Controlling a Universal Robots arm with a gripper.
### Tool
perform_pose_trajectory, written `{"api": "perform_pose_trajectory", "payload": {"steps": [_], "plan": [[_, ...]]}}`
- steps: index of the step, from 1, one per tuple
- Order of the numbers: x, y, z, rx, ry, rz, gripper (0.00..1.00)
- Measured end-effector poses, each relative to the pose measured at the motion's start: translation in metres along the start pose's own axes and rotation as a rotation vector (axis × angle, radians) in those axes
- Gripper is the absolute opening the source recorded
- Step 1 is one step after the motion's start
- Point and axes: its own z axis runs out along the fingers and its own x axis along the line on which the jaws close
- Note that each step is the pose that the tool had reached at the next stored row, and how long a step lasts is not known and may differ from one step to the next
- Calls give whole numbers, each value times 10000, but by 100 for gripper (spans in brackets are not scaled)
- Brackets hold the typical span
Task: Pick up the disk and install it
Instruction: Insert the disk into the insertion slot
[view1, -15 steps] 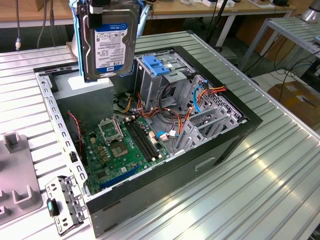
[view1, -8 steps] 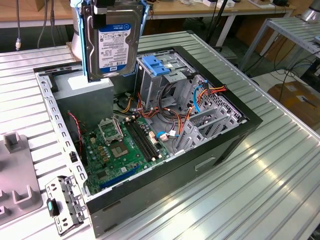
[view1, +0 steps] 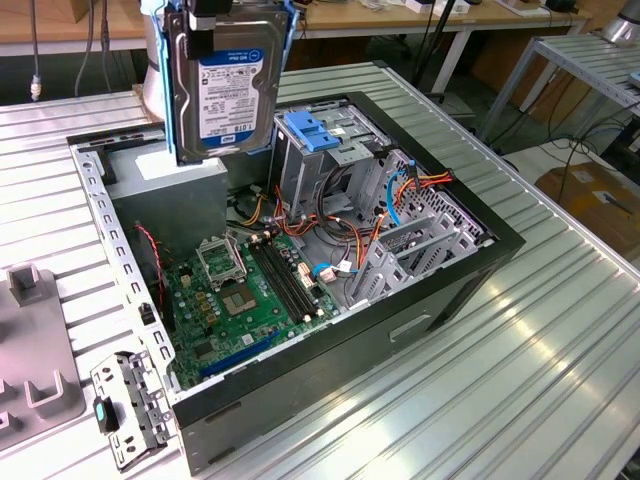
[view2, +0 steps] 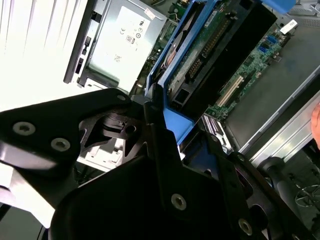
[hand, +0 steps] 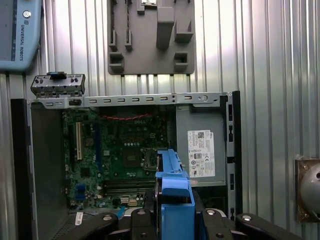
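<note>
- The hand (hand: 175, 218) is clamped on the blue carrier frame of the disk (view1: 225, 85), which hangs upright beneath it with its label towards the exterior view.
- The disk is in the air above the open computer case (view1: 300, 410), over the grey power supply (view1: 190, 190) and beside the motherboard (view1: 240, 300).
- The case lies on a ribbed aluminium tabletop (view1: 520, 400). A grey fixture plate (view1: 30, 370) sits just beside it, and wooden workbenches (view1: 370, 15) stand behind.
</note>
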Motion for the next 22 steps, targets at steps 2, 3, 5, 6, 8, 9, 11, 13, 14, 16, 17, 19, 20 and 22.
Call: {"api": "perform_pose_trajectory", "payload": {"steps": [2,3,5,6,8,9,11,13,14,16,17,19,20,22], "plan": [[7,-1,1,0,0,1,36],[11,-1,1,0,0,0,36],[13,-1,1,-1,0,2,36],[14,-2,1,-1,0,2,36],[15,-2,1,0,0,1,36],[16,-2,1,-1,1,1,36],[16,-2,1,0,0,0,36],[20,-2,1,0,0,0,36],[24,-2,1,-1,0,0,36],[31,-3,1,-1,0,0,36],[37,-3,1,-1,1,0,36],[47,-3,1,0,0,1,36],[53,-4,1,-1,1,0,36],[92,-5,0,-1,2,1,36]]}}
